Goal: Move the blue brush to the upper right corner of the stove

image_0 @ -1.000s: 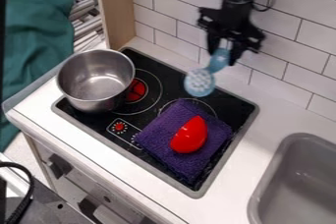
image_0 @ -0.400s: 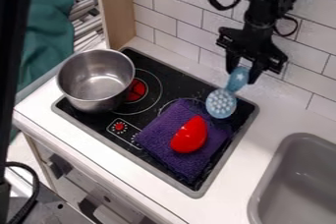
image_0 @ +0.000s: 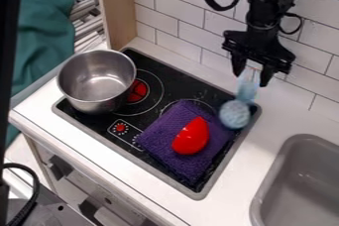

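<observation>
My gripper (image_0: 251,79) hangs over the upper right part of the stove (image_0: 149,168), in front of the tiled wall. Its fingers stand apart, open. The blue brush (image_0: 235,114), blurred, has its light blue handle just below and between the fingertips. Its round head points down and to the left, over the stove's upper right corner near the purple cloth's edge. Whether the brush touches the stove, I cannot tell.
A metal pot (image_0: 97,82) stands on the stove's left side. A folded purple cloth (image_0: 161,138) with a red object (image_0: 191,136) on it covers the right burner. The grey sink (image_0: 301,185) lies to the right.
The gripper has moved right and slightly down, and its fingers have spread. The brush went with it, then dropped lower relative to the fingers.
</observation>
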`<state>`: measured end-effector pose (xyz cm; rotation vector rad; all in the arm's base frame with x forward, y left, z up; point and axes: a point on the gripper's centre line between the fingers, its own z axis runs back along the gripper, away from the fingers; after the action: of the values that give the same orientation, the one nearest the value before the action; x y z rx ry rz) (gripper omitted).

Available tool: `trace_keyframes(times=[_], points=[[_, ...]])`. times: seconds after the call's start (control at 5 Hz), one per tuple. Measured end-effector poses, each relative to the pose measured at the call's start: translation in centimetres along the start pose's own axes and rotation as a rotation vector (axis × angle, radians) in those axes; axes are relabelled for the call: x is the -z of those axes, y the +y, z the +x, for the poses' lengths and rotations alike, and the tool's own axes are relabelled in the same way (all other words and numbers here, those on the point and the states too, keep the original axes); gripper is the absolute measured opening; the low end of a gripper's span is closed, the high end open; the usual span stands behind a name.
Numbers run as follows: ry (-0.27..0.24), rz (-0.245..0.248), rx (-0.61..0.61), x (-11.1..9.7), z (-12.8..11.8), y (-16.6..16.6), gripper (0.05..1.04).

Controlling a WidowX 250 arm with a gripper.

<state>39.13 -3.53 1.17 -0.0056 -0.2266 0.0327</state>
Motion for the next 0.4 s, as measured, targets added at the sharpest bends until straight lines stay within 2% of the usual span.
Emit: trace_keyframes(times=[0.2, 0.4], points=[[-0.001, -0.014, 0.004, 0.07, -0.07, -0.22, 1.017], [0.025, -0.002, -0.027, -0.01, -0.4, -0.04, 1.01]])
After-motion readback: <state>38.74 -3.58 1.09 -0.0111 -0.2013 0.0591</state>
